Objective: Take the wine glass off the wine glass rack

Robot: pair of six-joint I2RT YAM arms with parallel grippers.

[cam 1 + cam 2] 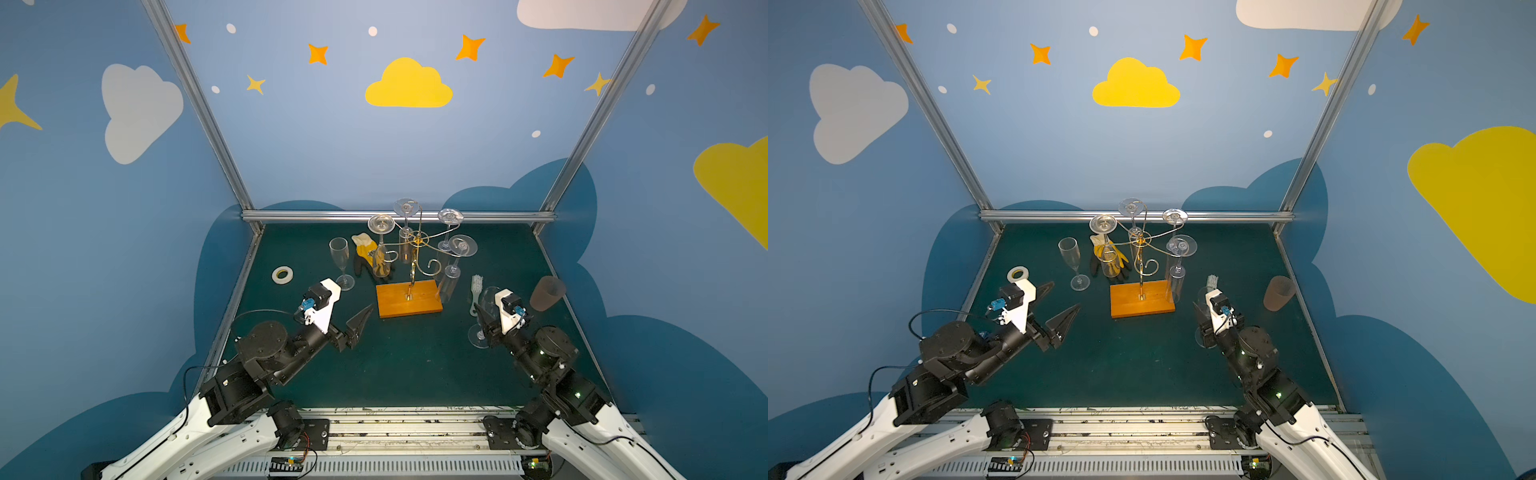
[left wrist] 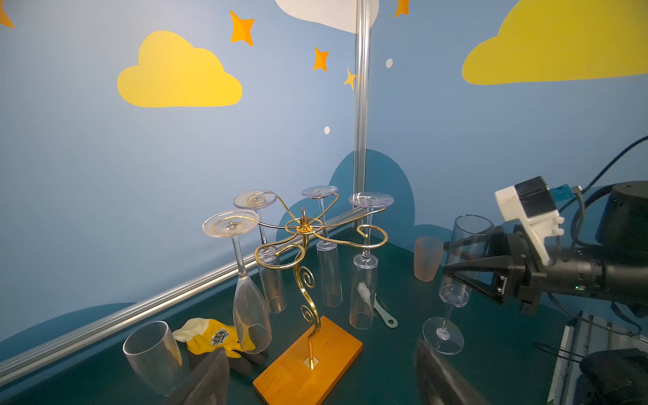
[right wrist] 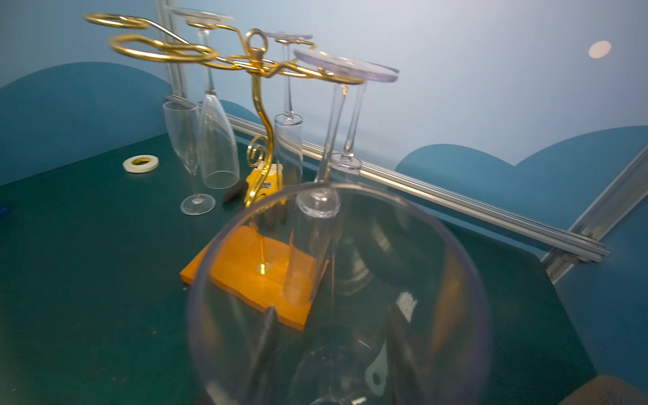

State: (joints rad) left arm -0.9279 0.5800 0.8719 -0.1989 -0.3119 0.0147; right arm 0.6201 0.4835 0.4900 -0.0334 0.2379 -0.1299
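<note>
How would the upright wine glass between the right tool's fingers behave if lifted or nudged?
The wine glass looks smooth and clear, so probably slippery and light. Its thin stem and small foot suggest it tips easily if nudged.

The left arm point(image 1: 266, 353) reaches in from the near left corner of the worktop point(image 1: 415, 365), forearm low and angled toward the middle. The left gripper point(image 1: 1066, 294) hovers above the surface with its jaws spread wide, holding nothing. The right arm point(image 1: 540, 353) comes in from the near right corner, wrist roughly level. The right gripper point(image 2: 444, 257) is clamped on the bowl of an upright wine glass point(image 2: 470, 228).
</note>
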